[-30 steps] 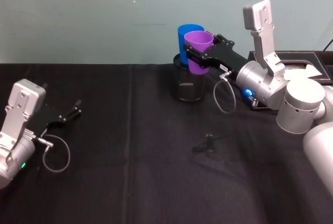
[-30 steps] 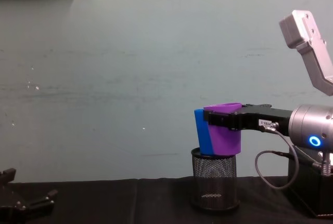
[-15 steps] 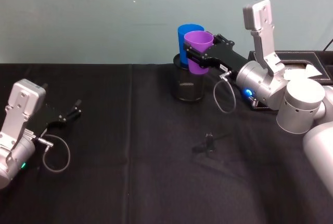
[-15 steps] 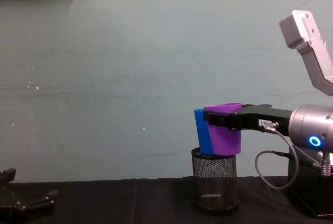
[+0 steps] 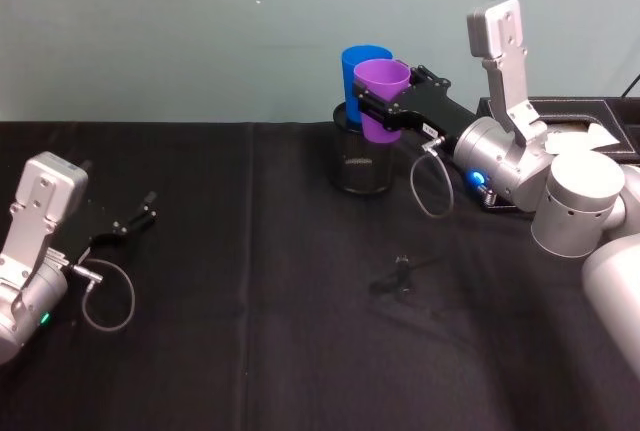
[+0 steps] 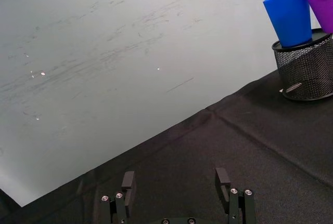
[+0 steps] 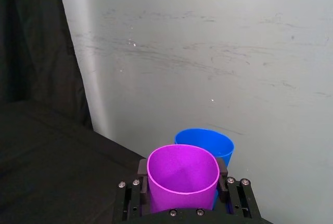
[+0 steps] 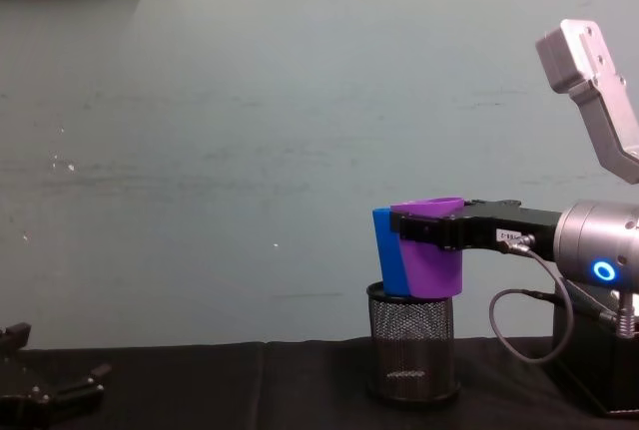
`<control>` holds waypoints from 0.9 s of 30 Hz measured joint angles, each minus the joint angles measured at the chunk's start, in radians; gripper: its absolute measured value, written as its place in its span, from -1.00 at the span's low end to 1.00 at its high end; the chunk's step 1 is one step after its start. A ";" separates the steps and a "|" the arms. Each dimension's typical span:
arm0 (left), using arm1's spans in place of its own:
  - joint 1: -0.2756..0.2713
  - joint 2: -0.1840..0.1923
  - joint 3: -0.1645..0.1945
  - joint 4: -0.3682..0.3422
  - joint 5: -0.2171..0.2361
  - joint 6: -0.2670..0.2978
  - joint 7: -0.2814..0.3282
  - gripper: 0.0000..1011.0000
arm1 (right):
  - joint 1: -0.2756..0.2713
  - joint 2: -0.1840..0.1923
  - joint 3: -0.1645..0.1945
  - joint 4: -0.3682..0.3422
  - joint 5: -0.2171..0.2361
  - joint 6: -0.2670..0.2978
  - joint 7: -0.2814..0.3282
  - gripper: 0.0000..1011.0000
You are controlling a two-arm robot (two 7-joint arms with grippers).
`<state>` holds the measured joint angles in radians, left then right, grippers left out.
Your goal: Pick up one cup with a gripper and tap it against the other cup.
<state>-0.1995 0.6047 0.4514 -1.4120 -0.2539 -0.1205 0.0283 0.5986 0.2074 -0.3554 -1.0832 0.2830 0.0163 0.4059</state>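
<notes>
1. R gripper [image 5: 378, 111] is clamped on the purple cup [image 5: 382, 97], one jaw each side of the wall, just under the rim; clearest in R wrist view, gripper [image 7: 181, 192] around cup [image 7: 182, 174].
2. Purple cup is held upright in the air, above the mesh holder [image 5: 361, 162], not resting on it as far as chest view shows [image 8: 431, 259].
3. Blue cup [image 5: 353, 75] stands on the holder, tilted a bit, directly beyond the purple one along the gripper's reach.
4. Key relation: blue cup [image 8: 386, 252] lies just behind/left of the purple, walls touching or nearly so; can't tell which. Both long axes approx vertical, so contact would be side to side.
5. Judgement: tap is at or v. near contact; any further push risks tipping the blue cup.
6. L gripper [image 5: 140, 216] sits parked far left above the black cloth [image 5: 250, 331], fingers apart [image 6: 128, 180], well away from both cups.
</notes>
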 joint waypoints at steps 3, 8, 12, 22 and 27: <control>0.000 0.000 0.000 0.000 0.000 0.000 0.000 0.98 | 0.000 0.000 0.000 0.000 0.000 0.000 0.000 0.47; 0.000 0.000 0.000 0.000 0.000 0.000 0.000 0.98 | -0.009 0.005 -0.001 -0.012 -0.001 -0.005 0.000 0.47; 0.000 0.000 0.000 0.000 0.000 0.000 0.000 0.98 | -0.036 0.011 0.001 -0.050 0.002 -0.005 0.000 0.47; 0.000 0.000 0.000 0.000 0.000 0.000 0.000 0.98 | -0.157 0.049 0.021 -0.215 0.023 0.007 -0.021 0.47; 0.000 0.000 0.000 0.000 0.000 0.000 0.000 0.98 | -0.224 0.077 0.035 -0.302 0.041 0.007 -0.026 0.47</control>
<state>-0.1995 0.6047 0.4514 -1.4119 -0.2539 -0.1206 0.0283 0.3746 0.2841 -0.3205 -1.3855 0.3239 0.0233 0.3800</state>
